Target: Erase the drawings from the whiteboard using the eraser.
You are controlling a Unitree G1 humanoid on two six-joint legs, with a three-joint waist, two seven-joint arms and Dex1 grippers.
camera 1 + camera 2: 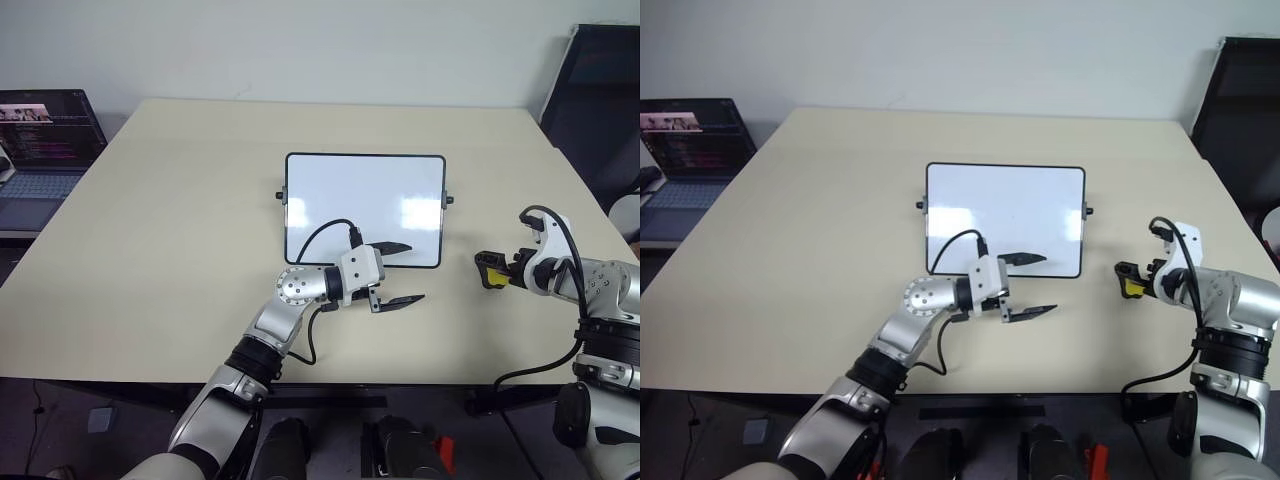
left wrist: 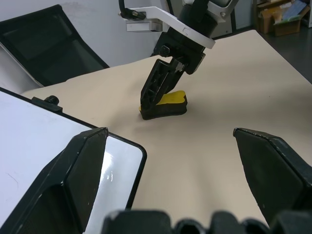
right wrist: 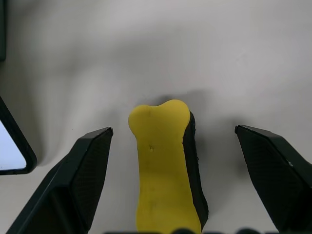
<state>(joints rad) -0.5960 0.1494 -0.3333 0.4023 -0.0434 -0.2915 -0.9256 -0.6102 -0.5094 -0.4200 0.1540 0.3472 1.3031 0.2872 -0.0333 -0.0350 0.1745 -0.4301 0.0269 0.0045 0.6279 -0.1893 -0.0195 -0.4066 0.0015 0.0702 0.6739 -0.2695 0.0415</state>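
Note:
The whiteboard (image 1: 364, 205) stands in the middle of the tan table, its white surface nearly blank. A faint thin stroke of the drawings (image 2: 10, 179) can be made out in the left wrist view. My left gripper (image 1: 412, 272) is open and level at the board's near right corner, one finger over the board's edge. To the right of the board, the yellow eraser (image 3: 163, 165) with its black underside rests on the table. My right gripper (image 1: 488, 272) stands open around it, a gap on each side between fingers and eraser.
An open laptop (image 1: 45, 140) sits on a side surface at the far left. A black chair (image 1: 600, 100) stands past the table's right back corner. The table's near edge (image 1: 400, 382) runs just below both arms.

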